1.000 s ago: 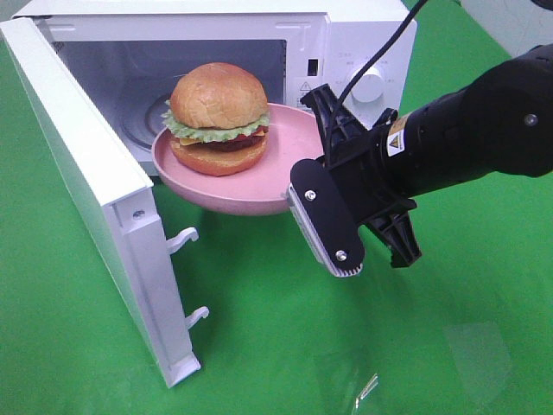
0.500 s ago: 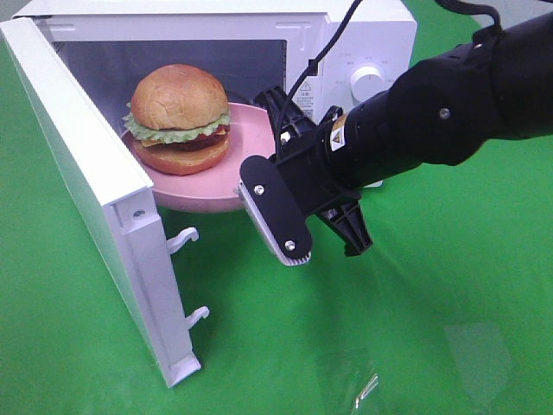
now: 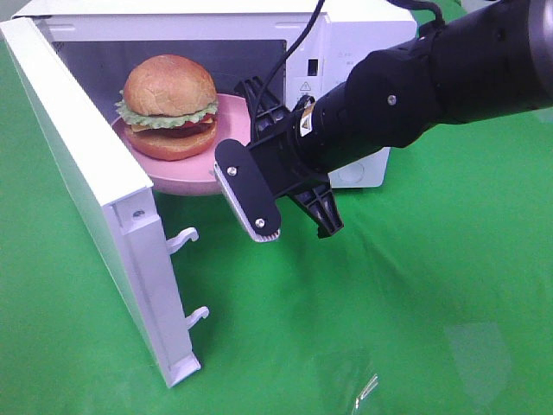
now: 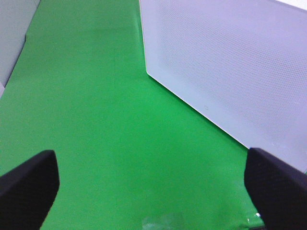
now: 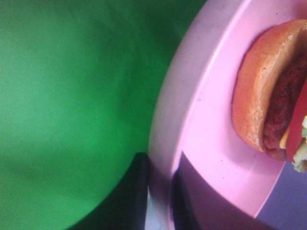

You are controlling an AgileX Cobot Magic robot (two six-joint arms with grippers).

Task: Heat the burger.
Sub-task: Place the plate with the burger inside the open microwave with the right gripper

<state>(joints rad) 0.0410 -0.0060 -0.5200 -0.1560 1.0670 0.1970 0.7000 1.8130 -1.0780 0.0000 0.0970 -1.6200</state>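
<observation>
In front lies the green counter (image 3: pixel 389 328), and at its left the door (image 3: pixel 86 173) stands swung wide, so the way in is free. Just behind, the right hand (image 5: pixel 160 163) is clenched on the near rim of the plate (image 3: pixel 186 177). It pinches only the edge, I think so its fingers (image 5: pixel 136 201) stay off the food. The plate is held flat, likely so the burger (image 3: pixel 168 108) does not slide. The burger sits on the plate at the mouth of the microwave (image 3: pixel 363 30), partly inside. The right wrist view shows the rim squeezed between two dark fingers, which the high view hides. Only the left wrist view shows the left hand (image 4: pixel 151 191): spread wide, holding nothing, over the counter beside a white dotted panel (image 4: pixel 230 62).
</observation>
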